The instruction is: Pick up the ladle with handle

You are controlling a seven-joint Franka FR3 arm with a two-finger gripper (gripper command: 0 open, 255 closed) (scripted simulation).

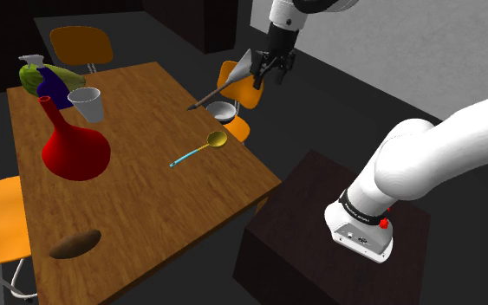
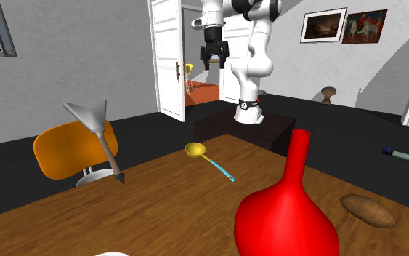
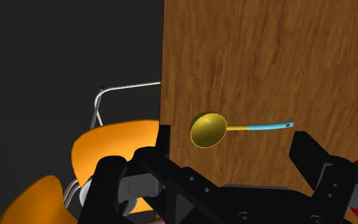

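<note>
On the shoulder view's left, a red vase [image 1: 73,147] stood on the wooden worktop [image 1: 155,208]; right of it the ladle [image 1: 200,149], gold bowl and blue handle, lay flat near the worktop's edge; further right, the jaws hung high, spread apart, gripping nothing.

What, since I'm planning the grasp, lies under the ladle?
Bare wooden table; the ladle rests on it, the open gripper above. Wood beneath the ladle's bowl is bare.
</note>
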